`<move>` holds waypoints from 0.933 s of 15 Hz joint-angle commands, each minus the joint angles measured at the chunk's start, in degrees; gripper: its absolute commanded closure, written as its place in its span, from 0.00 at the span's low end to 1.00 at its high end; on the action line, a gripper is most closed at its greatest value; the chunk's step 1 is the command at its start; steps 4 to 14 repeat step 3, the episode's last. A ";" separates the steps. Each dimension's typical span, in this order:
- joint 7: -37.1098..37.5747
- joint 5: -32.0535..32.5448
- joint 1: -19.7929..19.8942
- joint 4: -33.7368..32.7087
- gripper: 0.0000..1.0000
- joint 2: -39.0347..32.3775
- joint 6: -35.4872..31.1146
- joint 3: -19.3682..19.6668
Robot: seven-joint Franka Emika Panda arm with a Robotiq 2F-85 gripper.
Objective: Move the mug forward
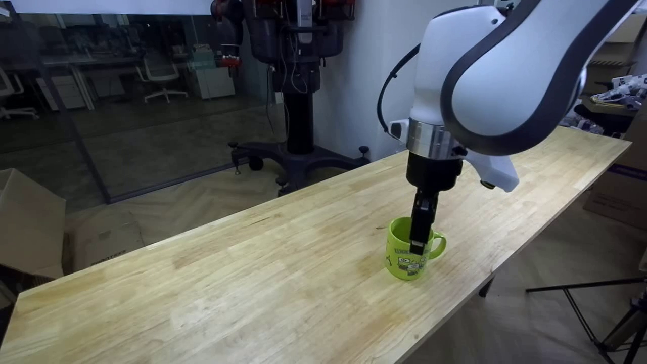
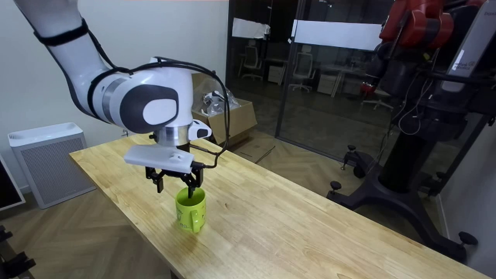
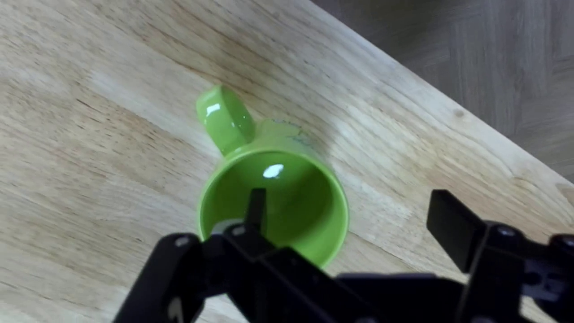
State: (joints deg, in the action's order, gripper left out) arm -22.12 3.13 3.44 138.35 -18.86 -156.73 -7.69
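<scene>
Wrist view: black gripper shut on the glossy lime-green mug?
No, the black gripper stands open, one finger seen over the glossy lime-green mug, the other well clear.

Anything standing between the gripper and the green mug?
Nothing visible: the gripper is open, with one finger over or inside the mug and the other finger outside its rim.

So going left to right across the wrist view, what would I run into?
Wooden tabletop, the lime-green mug, then a black finger apart from it. Left out for overlap: the other finger, across the mug's opening, and the floor at upper right.
</scene>
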 commanded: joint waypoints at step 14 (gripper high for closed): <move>0.24 -2.27 -0.45 0.91 0.00 2.95 2.81 0.22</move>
